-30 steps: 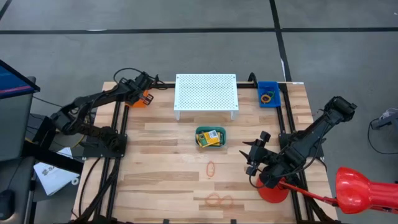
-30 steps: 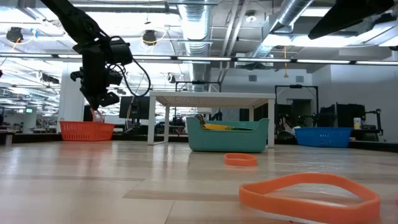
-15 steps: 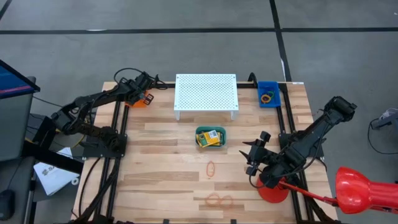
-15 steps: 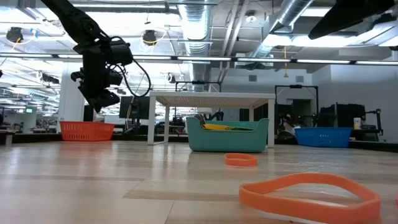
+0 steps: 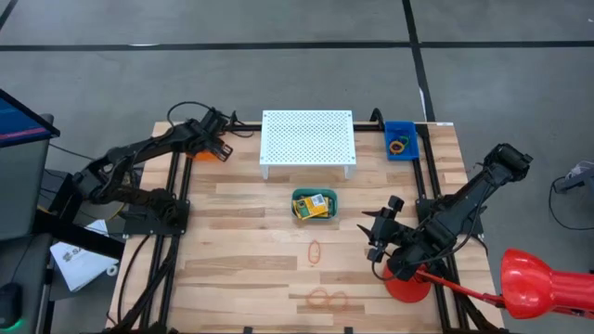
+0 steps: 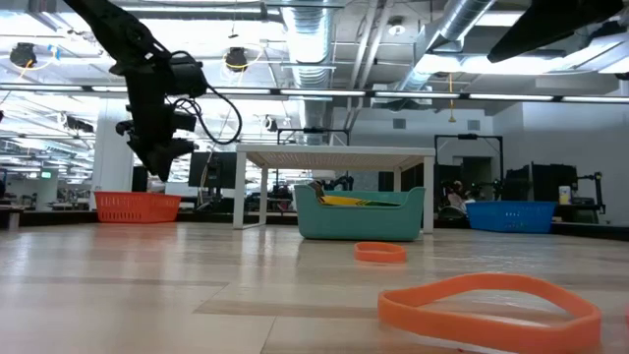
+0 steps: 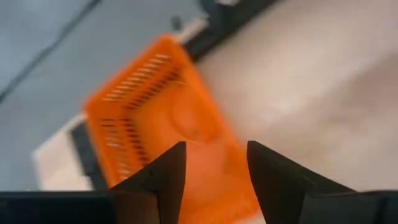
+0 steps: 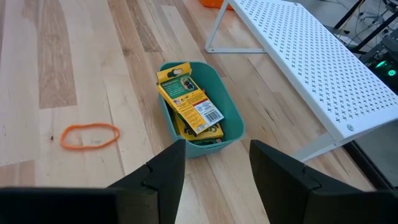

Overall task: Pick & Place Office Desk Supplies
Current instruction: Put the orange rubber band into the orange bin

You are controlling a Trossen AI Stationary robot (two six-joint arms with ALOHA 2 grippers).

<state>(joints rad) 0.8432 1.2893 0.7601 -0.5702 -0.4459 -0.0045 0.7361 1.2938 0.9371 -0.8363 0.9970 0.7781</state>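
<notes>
My left gripper (image 5: 221, 146) hangs open above the orange basket (image 7: 155, 124) at the table's far left corner, with nothing between its fingers. In the low view it (image 6: 157, 165) is just above the basket (image 6: 138, 206). My right gripper (image 5: 379, 232) waits open over the right side of the table, holding nothing. A teal bin (image 8: 199, 134) in the table's middle holds yellow-and-green crayon boxes (image 8: 189, 102). Orange rubber bands lie flat on the wood: one (image 5: 315, 250) near the middle, an overlapping pair (image 5: 327, 298) by the near edge.
A white perforated stand (image 5: 307, 139) stands at the far middle. A blue bin (image 5: 401, 141) with rubber bands sits at the far right. A red disc (image 5: 406, 284) lies under the right arm, with a red lamp-like object (image 5: 534, 283) off the right edge.
My left gripper has opened above the orange basket and moved a little sideways. A small reddish thing that showed at its fingertips in the low view is no longer there. My right gripper has kept still.
</notes>
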